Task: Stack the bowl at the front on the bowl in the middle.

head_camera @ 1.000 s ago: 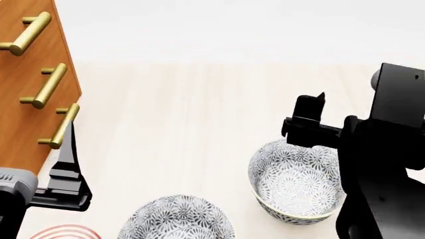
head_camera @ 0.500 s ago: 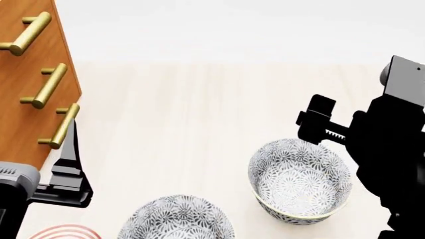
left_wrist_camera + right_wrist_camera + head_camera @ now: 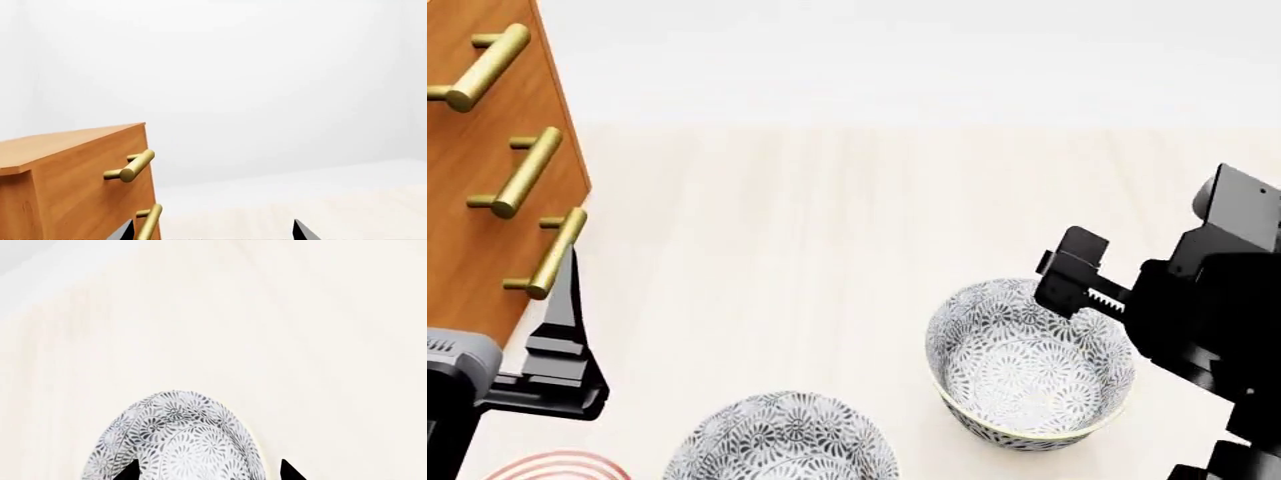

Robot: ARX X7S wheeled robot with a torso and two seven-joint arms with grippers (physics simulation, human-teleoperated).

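Observation:
Two bowls lie in a diagonal row. The patterned bowl farthest forward [image 3: 1028, 362] stands upright at the right, and it also shows in the right wrist view as a blue-grey floral bowl [image 3: 177, 440]. The other bowl [image 3: 781, 442], same pattern, sits at the bottom centre. My right gripper [image 3: 1070, 282] hangs over the far right rim of the forward bowl, open and empty [image 3: 208, 473], its tips straddling part of the bowl. My left gripper [image 3: 561, 335] is open beside the drawers, far from both bowls [image 3: 211, 235].
A wooden drawer unit [image 3: 487, 190] with brass handles [image 3: 130, 169] stands at the left, close to my left gripper. A red-ringed dish [image 3: 554, 466] peeks in at the bottom left. Pale wooden tabletop [image 3: 827, 230] stretches behind the bowls.
My right gripper has swung right and down, from behind the forward bowl to over its far right rim. The left arm and both bowls have stayed put.

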